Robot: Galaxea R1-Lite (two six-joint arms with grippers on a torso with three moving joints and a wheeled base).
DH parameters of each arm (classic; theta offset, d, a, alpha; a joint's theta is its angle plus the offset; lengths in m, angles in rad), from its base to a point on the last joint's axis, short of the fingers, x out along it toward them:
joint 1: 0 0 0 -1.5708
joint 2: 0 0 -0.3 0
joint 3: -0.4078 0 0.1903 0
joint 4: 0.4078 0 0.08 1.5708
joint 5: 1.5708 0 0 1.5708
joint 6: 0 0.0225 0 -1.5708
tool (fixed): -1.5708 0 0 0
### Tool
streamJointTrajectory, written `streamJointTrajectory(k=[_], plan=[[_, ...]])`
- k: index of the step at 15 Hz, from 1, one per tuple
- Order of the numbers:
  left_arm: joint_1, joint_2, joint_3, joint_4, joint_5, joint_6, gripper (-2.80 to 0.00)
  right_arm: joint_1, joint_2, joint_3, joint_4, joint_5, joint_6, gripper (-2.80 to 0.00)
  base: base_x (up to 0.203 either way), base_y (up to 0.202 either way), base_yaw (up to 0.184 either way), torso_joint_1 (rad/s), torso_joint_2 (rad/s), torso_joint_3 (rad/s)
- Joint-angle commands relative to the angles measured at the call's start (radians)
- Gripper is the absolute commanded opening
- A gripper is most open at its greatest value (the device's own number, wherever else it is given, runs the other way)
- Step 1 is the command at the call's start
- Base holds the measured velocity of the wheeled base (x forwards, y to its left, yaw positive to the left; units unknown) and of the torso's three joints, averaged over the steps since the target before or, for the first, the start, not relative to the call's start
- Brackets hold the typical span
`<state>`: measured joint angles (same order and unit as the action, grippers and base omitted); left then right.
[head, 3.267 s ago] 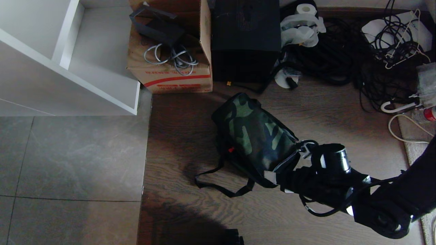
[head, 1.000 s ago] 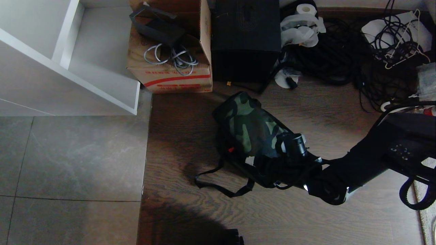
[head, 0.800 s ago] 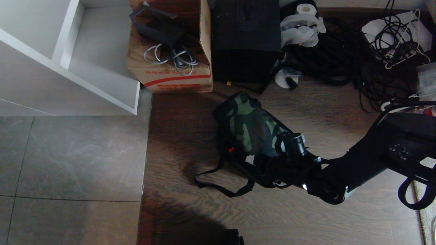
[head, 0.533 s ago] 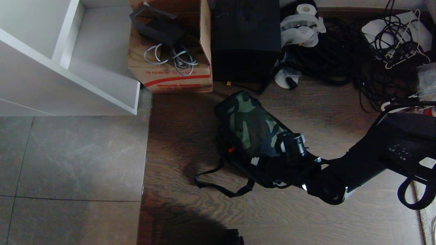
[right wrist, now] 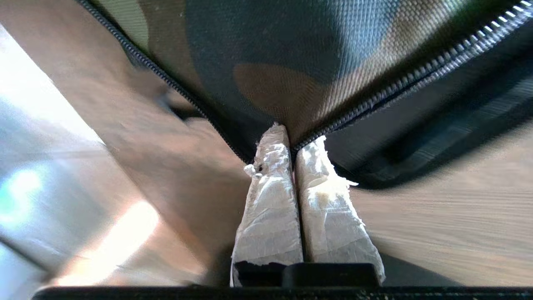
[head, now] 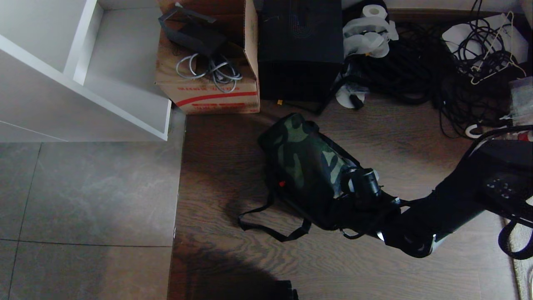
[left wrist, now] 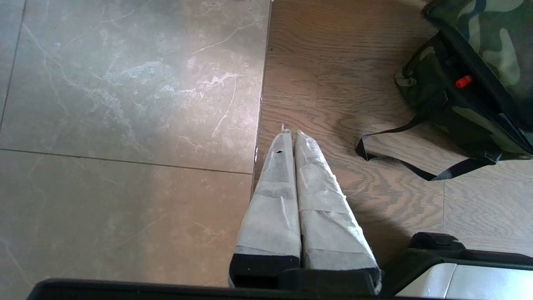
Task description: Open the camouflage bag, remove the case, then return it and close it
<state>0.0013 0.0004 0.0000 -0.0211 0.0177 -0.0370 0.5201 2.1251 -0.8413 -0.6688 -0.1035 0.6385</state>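
The camouflage bag [head: 310,168] is laid on the wooden floor [head: 233,166], set diagonally, close to the seam where the wood meets the grey tiled floor [head: 87,191] on the left, and a little in front of the cardboard carton [head: 208,89] and the tall black box [head: 300,46] that are stood against the far edge. Its black shoulder strap [head: 270,229] is trailed in a loop over the wood on the near side, and a small red spot [head: 282,183] is seen on its near flank. The lid is seen closed, and the case cannot be seen in any view. The right gripper [right wrist: 297,148] is brought in from the right and is placed at the bag's near-right corner; in the right wrist view its two pale wrapped fingers [right wrist: 270,208] are pressed together, their tips set just where two runs of the black zipper [right wrist: 399,83] converge below the camouflage fabric. Whether a zipper pull or a fold of fabric is pinched between the tips cannot be told. The left gripper [left wrist: 290,133] is held away from the bag, above the seam between tile and wood, with its wrapped fingers [left wrist: 275,196] pressed together on nothing; the bag [left wrist: 470,83] and the strap [left wrist: 399,160] are seen off to one side in that view. A white shelf unit [head: 75,71] is stood at the far left, and a tangle of black cables [head: 429,71] is spread along the far right.
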Motion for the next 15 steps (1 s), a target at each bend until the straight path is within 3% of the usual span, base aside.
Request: streamJointTrajectory(k=[1, 7, 14, 15], plan=[[0.000, -0.002, 0.011, 0.000, 0.001, -0.001, -2.80, -0.018, -0.069, 0.076, 0.019, 0.005, -0.066, -2.80, 0.000, 0.000, 0.000, 0.000, 0.00, 0.000], [0.000, -0.002, 0.011, 0.000, 0.001, -0.001, -2.80, -0.050, -0.122, 0.204, 0.080, 0.008, -0.129, -2.80, 0.000, 0.000, 0.000, 0.000, 0.00, 0.000], [0.000, 0.000, 0.011, 0.000, 0.001, -0.001, -2.80, -0.058, -0.146, 0.226, 0.094, 0.018, -0.226, -2.80, 0.000, 0.000, 0.000, 0.000, 0.00, 0.000], [0.000, 0.000, 0.011, 0.000, 0.001, -0.001, -2.80, -0.057, -0.146, 0.226, 0.089, 0.016, -0.220, 0.00, 0.000, 0.000, 0.000, 0.000, 0.00, 0.000]])
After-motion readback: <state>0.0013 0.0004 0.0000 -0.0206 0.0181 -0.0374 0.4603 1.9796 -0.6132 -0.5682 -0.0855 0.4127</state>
